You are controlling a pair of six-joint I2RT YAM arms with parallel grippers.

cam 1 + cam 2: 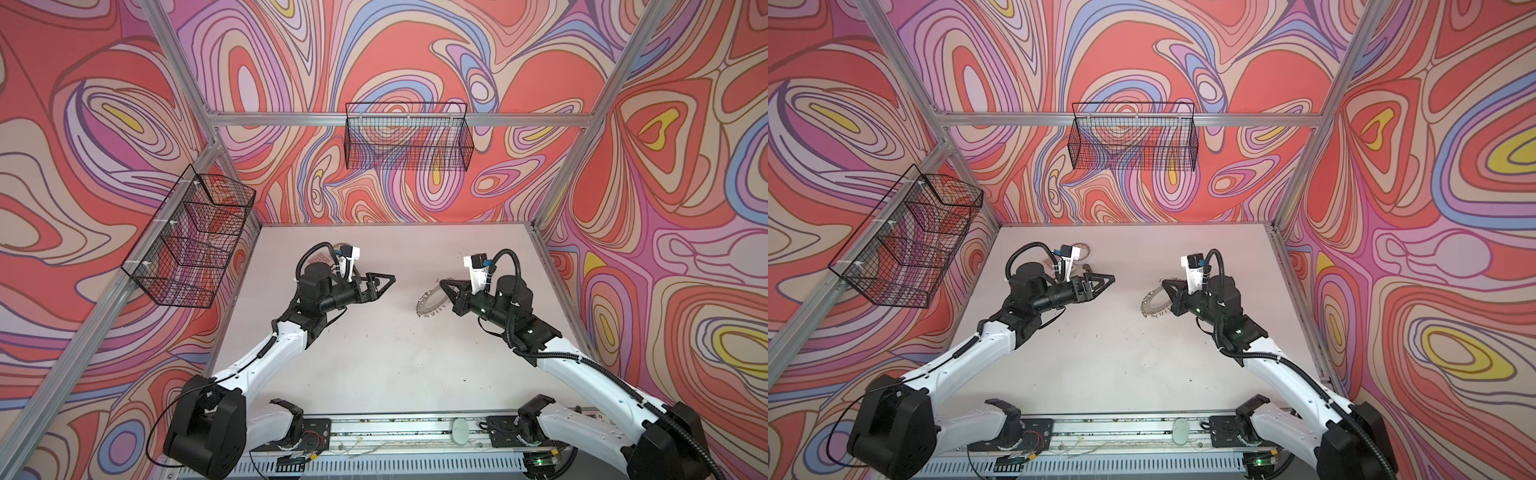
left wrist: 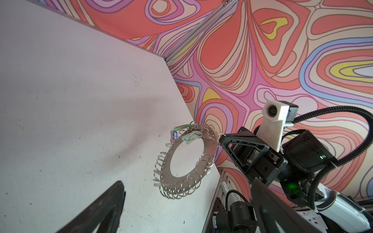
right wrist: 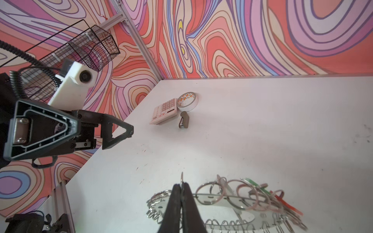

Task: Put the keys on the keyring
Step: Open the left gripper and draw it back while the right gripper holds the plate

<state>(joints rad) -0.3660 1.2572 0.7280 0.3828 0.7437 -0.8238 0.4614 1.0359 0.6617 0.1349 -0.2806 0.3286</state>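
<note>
We see the keyring (image 2: 165, 165) (image 1: 424, 308) hanging tilted from the right gripper (image 2: 221, 138) (image 1: 441, 282). Its jaws are pressed together on the ring's rim, among the wire loops (image 2: 177, 191). In the right wrist view a thin sliver of metal sticks out between the two closed fingers (image 3: 175, 203). We cannot tell whether the edge of the ring farthest from those jaws touches the table (image 1: 374, 357) or hangs just over it.

The keys (image 2: 189, 137) sit on loops just beside the right jaws, bunched on one stretch of the rim. In the left wrist view we make out a green tag (image 2: 181, 127), a mint one and a blue one. In the right wrist view we make out a green tag and a red tag (image 3: 288, 204).

The left gripper (image 1: 388, 279) (image 3: 105, 130) faces the right jaws across a gap of table, well apart from the ring. Its jaws stand wide apart and empty.

Behind the left jaws, toward the far wall, a calculator (image 3: 164, 111) lies on the table. A roll of tape (image 3: 187, 100) and a small brown clip (image 3: 183, 120) lie just beside it. In both top views the left wrist partly hides these three. Past them, two wire baskets (image 1: 409, 141) (image 1: 187, 241) hang on the walls, far from either pair of jaws.
</note>
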